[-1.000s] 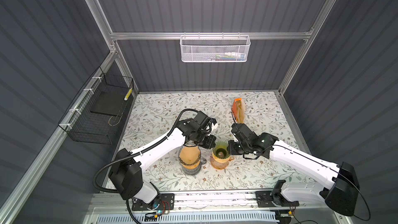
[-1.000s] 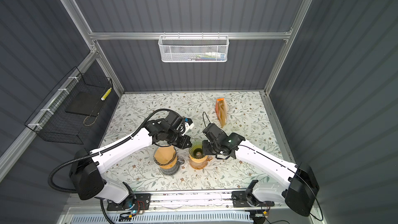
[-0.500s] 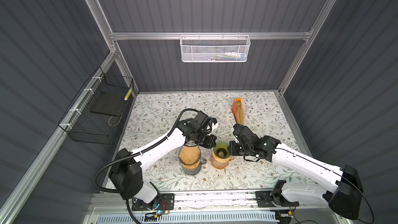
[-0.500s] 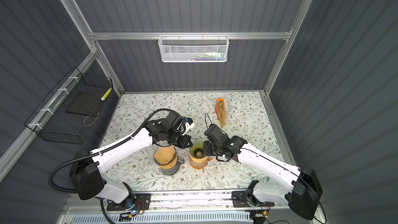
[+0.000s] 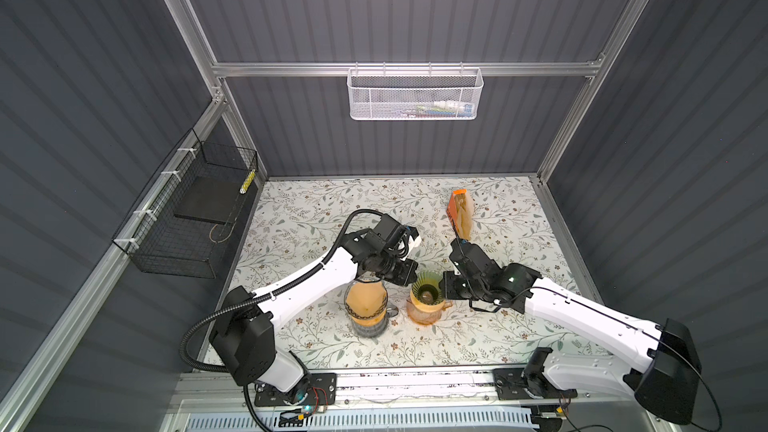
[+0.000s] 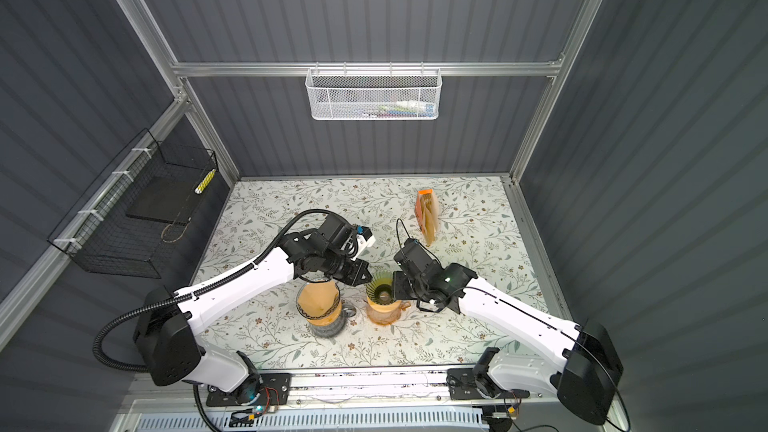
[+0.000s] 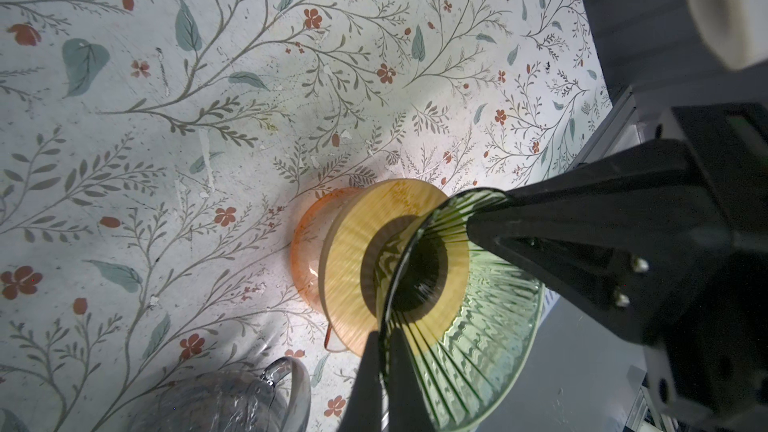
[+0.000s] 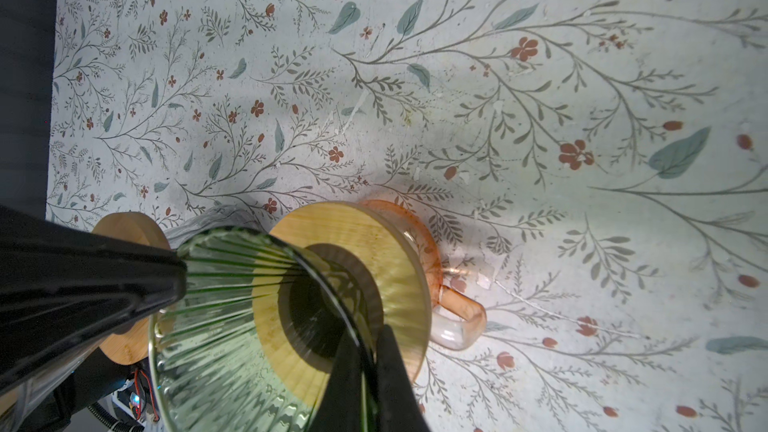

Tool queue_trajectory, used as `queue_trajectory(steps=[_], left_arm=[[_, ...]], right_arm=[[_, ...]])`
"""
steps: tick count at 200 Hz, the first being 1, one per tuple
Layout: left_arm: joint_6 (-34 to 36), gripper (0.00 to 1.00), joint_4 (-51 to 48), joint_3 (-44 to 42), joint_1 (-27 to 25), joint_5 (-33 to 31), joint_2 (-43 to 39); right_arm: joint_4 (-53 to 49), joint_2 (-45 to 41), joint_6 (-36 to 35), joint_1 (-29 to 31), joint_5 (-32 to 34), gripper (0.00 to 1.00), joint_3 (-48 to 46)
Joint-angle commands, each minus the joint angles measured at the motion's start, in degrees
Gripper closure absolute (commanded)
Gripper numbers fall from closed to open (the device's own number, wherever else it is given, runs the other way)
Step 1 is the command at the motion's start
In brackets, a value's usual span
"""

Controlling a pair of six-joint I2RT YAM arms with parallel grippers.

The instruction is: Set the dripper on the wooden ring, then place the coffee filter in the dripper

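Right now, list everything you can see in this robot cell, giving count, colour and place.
dripper: 1, green glass with wooden collar, on the mug
mug: 1, orange glass, mid-table
carafe: 1, clear glass with tan top, beside the mug on the left arm's side
filter pack: 1, orange with tan filters, far side of table
white basket: 1, mesh, on back wall, contents unclear
black basket: 1, wire, on left wall
slab: 1, black, in black basket
table: 1, floral print
left gripper: 1, black, shut on dripper rim
right gripper: 1, black, shut on dripper rim
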Motion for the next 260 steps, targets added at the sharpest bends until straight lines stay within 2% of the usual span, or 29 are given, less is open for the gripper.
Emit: queue_trajectory(steps=[1, 68, 176, 231, 241, 260], left_arm=[[3.3, 1.00, -6.3, -3.9, -1.9, 2.1, 3.1], [3.1, 1.00, -5.1, -4.2, -1.9, 0.5, 2.6], [1.9, 1.00, -3.1, -3.0, -1.8, -0.9, 1.2], [2.1, 1.00, -3.1, -2.6, -1.9, -0.9, 1.0], [1.9, 1.00, -3.1, -2.7, -1.8, -3.6, 0.8], [1.2, 1.00, -1.8, -3.1, -1.9, -4.1, 0.2]], right_arm=[[-7.5, 6.6, -2.6, -0.6, 8.4, 1.00, -5.9], [-6.8, 7.0, -2.8, -0.7, 8.3, 1.00, -6.6], [-9.9, 5.5, -5.0, -1.5, 5.7, 1.00, -2.4], [-11.5, 4.8, -6.1, -2.3, 4.8, 0.97, 0.0], [-11.6, 4.7, -6.2, -2.4, 4.5, 0.96, 0.3], [-11.7, 4.7, -6.5, -2.6, 4.3, 0.93, 0.9]])
